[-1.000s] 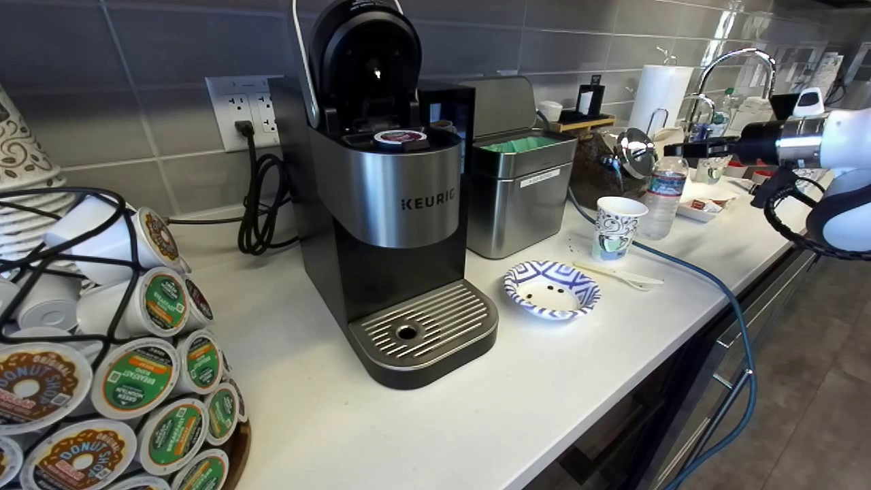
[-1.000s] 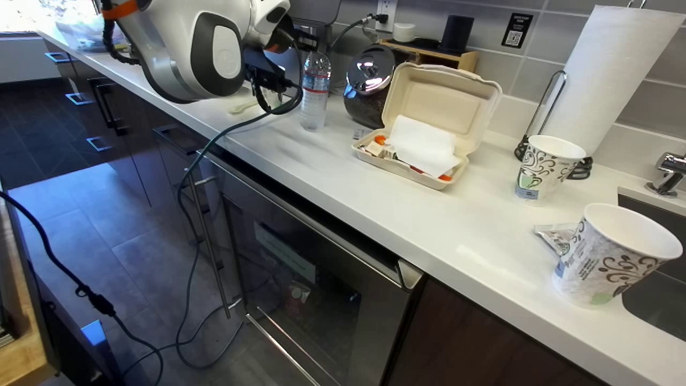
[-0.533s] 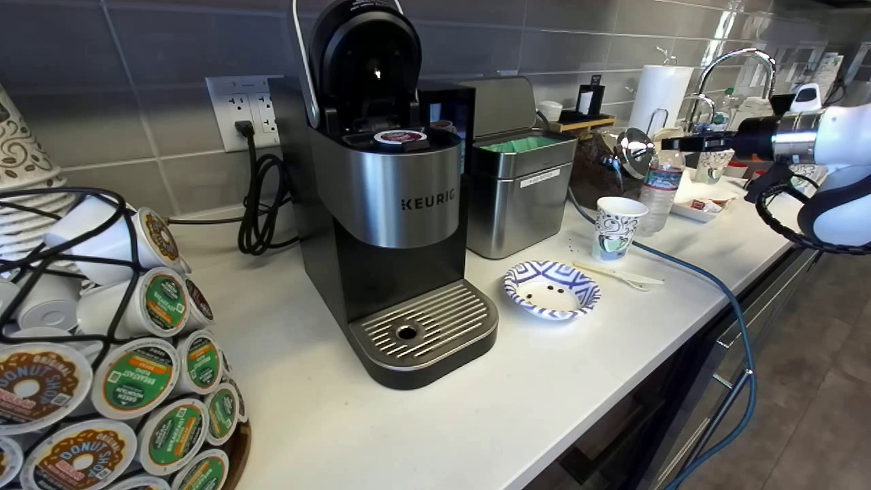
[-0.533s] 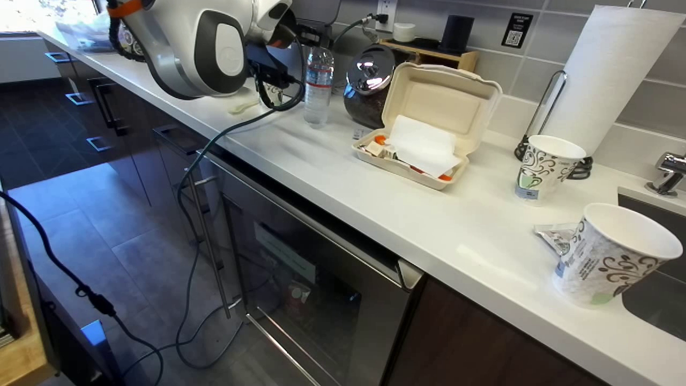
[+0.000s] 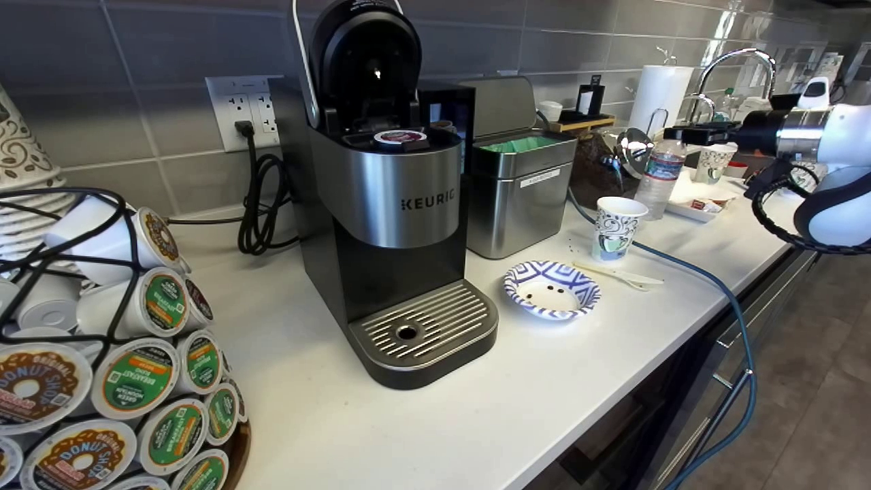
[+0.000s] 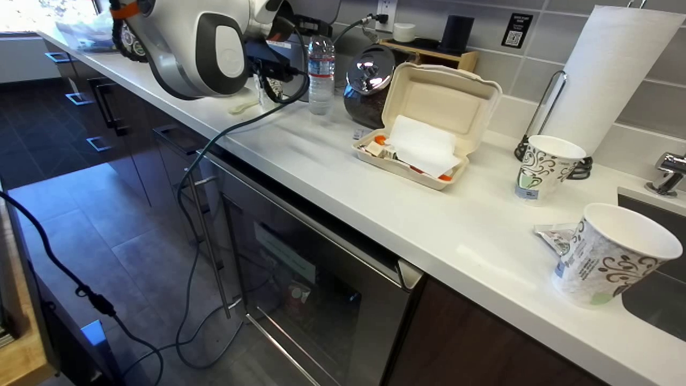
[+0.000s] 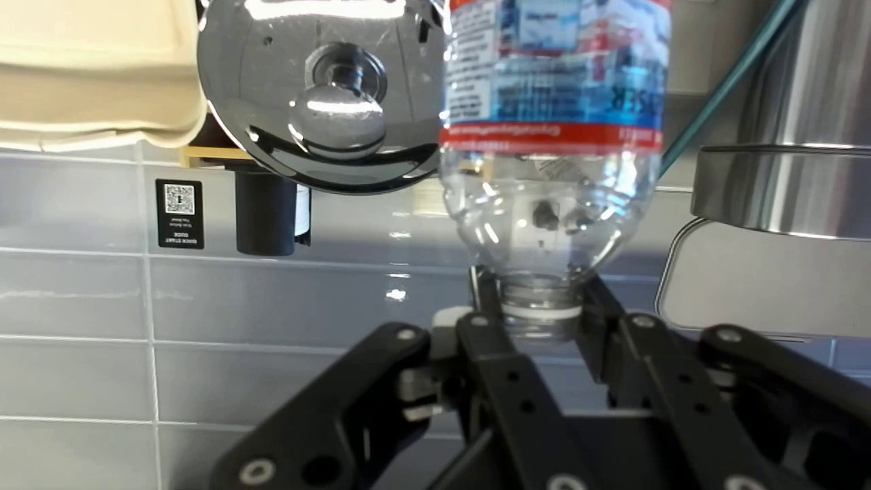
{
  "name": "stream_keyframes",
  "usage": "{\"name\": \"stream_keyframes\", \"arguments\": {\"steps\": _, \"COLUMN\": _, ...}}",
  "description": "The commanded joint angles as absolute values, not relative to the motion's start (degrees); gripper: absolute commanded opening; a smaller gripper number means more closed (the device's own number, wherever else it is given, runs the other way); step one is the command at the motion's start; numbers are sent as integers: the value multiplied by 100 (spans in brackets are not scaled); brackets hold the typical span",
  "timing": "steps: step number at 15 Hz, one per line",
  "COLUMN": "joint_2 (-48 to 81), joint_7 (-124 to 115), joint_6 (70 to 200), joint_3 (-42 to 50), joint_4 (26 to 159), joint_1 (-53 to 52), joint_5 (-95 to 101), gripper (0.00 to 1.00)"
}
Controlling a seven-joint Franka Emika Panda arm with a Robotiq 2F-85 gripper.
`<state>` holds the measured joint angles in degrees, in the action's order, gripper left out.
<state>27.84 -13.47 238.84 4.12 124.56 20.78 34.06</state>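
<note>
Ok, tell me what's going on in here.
The robot's gripper is closed on the neck of a plastic bottle, holding it roughly upright at the counter; whether its base touches is hard to tell. A paper cup and an open takeout box sit nearby. The coffee maker stands open.

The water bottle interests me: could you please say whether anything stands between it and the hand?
Nothing visible does: in the wrist view the hand is closed on the neck of the water bottle. The shiny lid and the steel canister show in the background, not between the two.
</note>
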Motion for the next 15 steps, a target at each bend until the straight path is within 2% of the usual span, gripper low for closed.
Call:
{"name": "stream_keyframes", "arguments": {"steps": 1, "joint_2": 2917, "joint_7": -1065, "joint_6": 24209, "joint_3": 474, "joint_4": 12424, "joint_1": 1967, "joint_5": 3332, "gripper": 8}}
{"name": "stream_keyframes", "arguments": {"steps": 15, "joint_2": 3071, "joint_7": -532, "joint_6": 24178, "joint_3": 537, "joint_4": 12504, "joint_1": 1800, "joint_5": 3458, "gripper": 8}}
